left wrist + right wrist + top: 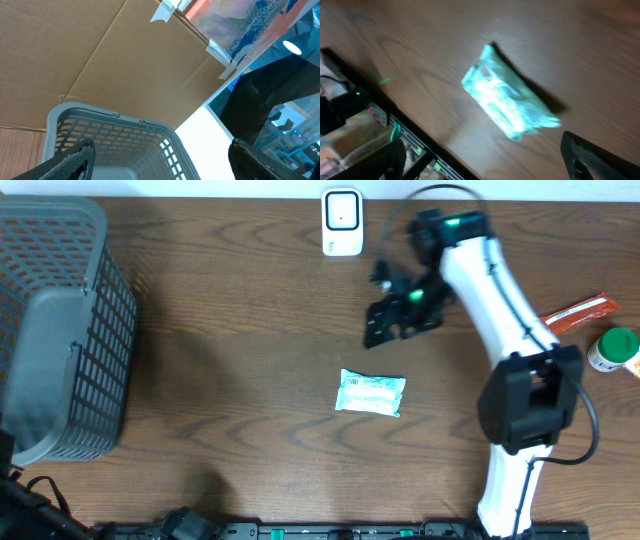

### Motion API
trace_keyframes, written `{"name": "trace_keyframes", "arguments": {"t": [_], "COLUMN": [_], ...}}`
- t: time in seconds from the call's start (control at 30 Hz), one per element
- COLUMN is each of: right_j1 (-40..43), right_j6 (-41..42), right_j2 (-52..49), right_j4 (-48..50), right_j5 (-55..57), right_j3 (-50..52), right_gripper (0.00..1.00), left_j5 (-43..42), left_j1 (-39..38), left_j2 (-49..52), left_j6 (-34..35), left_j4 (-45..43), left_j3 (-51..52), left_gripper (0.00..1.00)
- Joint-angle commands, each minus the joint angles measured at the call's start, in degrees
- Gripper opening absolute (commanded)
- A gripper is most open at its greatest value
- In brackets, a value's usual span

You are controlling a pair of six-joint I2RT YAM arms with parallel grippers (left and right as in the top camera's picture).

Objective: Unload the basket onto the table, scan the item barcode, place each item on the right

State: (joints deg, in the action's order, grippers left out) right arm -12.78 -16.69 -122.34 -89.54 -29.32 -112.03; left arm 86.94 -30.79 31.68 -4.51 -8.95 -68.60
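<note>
Packet (371, 393) lies flat at mid-desk (230, 330), gripped by nothing. Right pincer (392, 328) stands wide and empty, apart from it, between packet and scanner (341, 221). Left pincer (161, 152) is wide and empty by the basket (100, 131).

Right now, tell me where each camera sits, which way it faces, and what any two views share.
Overhead: fixed above the table, looking straight down; the white right arm and right gripper show.
Left wrist: on the left arm, tilted up over the grey basket toward cardboard; its own fingers frame the bottom.
Right wrist: above the table, facing down at the pale packet; its own fingers show.
Shared: overhead also sees the basket and the packet.
</note>
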Motion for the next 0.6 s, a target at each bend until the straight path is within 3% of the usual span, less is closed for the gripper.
{"name": "trace_keyframes", "arguments": {"t": [0.0,0.27,0.57], "right_j1": [4.48,6.75,4.07], "right_j6": [-9.75,-9.46,-9.53], "right_j2": [0.50,0.50,0.48], "right_j4": [0.61,15.63,24.57], "right_j5": [-4.00,-5.77,-9.16], "right_j3": [4.33,20.59,31.26], "right_gripper": [0.99,0.99,0.99], "left_j5": [2.95,2.95,2.95], "left_j1": [0.24,0.24,0.24], "left_j2": [-0.35,-0.35,-0.35], "left_j6": [-0.35,-0.35,-0.35], "left_j4": [-0.09,-0.09,-0.09], "left_j3": [0.13,0.13,0.13], "left_gripper": [0.85,0.85,0.85]}}
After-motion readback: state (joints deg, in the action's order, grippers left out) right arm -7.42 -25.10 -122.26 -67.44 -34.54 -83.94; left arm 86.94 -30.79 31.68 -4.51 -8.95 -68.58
